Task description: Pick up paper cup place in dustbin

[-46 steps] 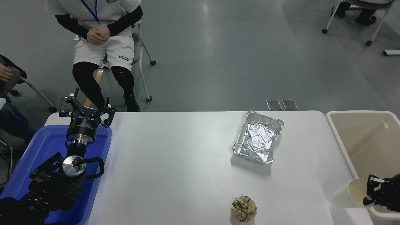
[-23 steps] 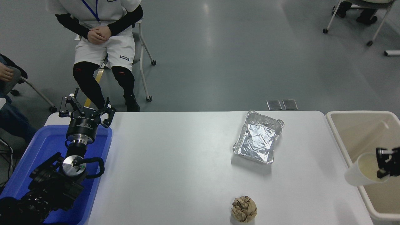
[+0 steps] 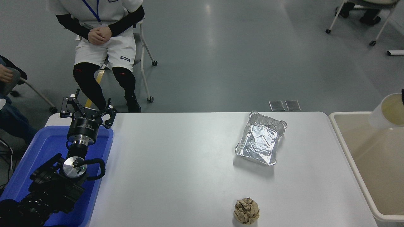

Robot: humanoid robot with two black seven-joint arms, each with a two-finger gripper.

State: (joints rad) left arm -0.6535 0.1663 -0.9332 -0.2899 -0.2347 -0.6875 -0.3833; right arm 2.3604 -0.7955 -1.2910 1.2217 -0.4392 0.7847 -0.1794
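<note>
Head view: the cup [image 3: 386, 111] hangs tilted at the frame's right edge, above the far end of the bin [image 3: 353, 151], carried by my right hand, of which only a dark sliver shows; I cannot tell its grip. I judge the carry still under way: next the cup goes on past the bin's open mouth. My left hand [image 3: 85, 108] rests spread wide over the blue tray [image 3: 31, 157], at the bench's [image 3: 189, 164] left.

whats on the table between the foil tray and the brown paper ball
Nothing. In the head view the white table is bare between the foil tray and the crumpled brown paper ball.
</note>
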